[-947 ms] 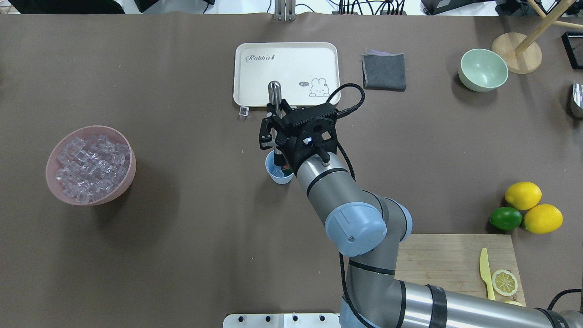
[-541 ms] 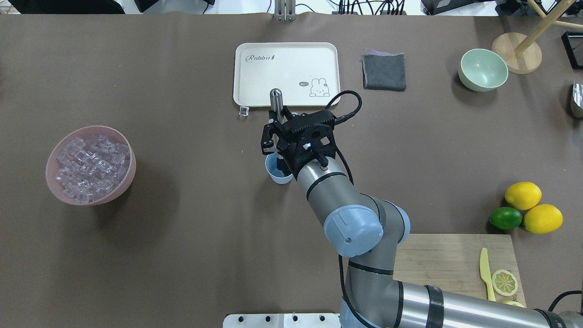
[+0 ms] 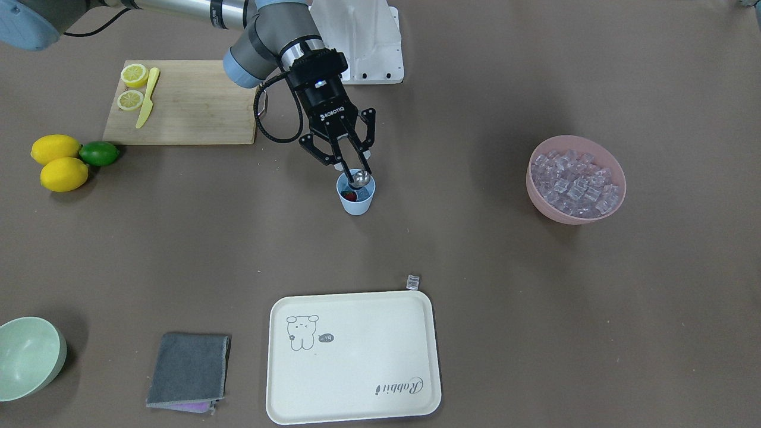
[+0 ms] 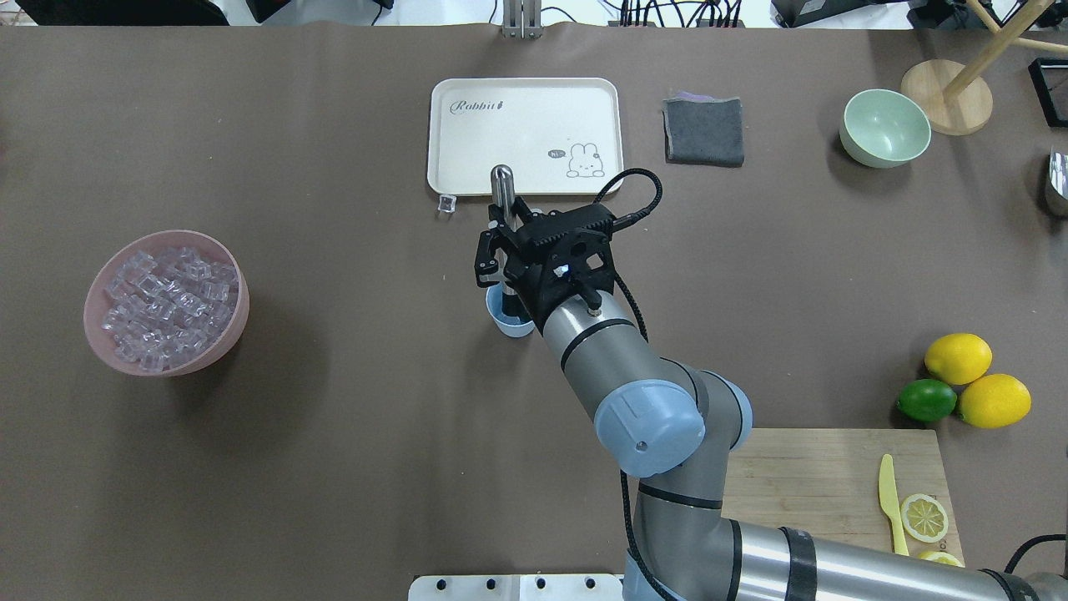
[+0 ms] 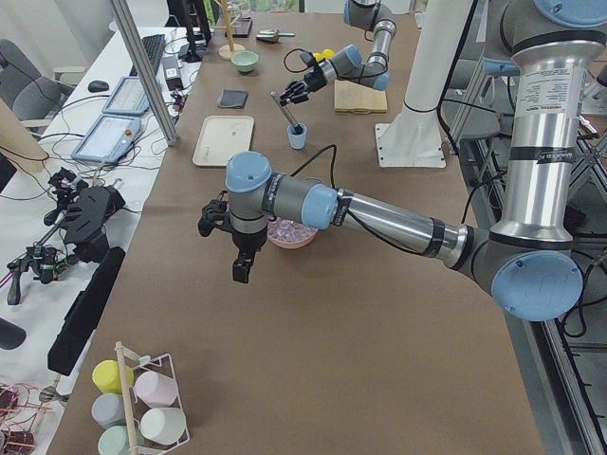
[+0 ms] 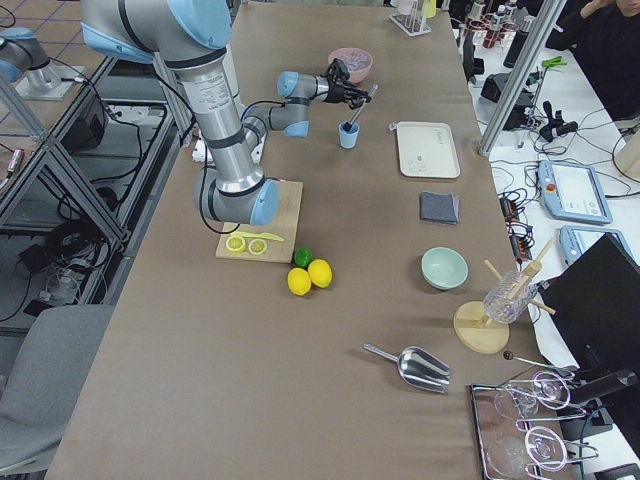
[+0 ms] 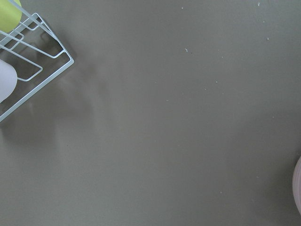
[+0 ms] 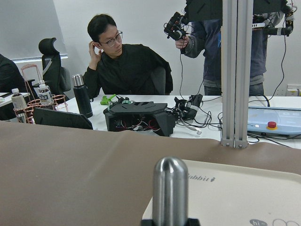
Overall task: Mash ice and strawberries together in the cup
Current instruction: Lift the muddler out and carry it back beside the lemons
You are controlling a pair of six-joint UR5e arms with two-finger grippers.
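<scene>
Right hand (image 4: 504,227) is clamped on a metal muddler (image 4: 501,179). The muddler is tilted and its lower end is down inside the cup (image 3: 355,201). The cup stands mid-table (image 4: 334,434), mostly hidden under the wrist in the overhead view. The strawberry (image 3: 350,195) shows red inside the cup, next to the muddler (whether any ice is in there, cannot tell).

Overhead view, clock from the cup:
- **9 o'clock:** pink bowl (image 4: 93,330) heaped with ice (image 4: 163,299), well apart.
- **12 o'clock:** white tray (image 4: 467,125), near.
- **11 o'clock:** one stray cube (image 4: 447,204), just beside the tray's corner.

Left hand (image 5: 240,265) hangs over bare table near the pink bowl. It shows only in the side view, and is wide open.
</scene>
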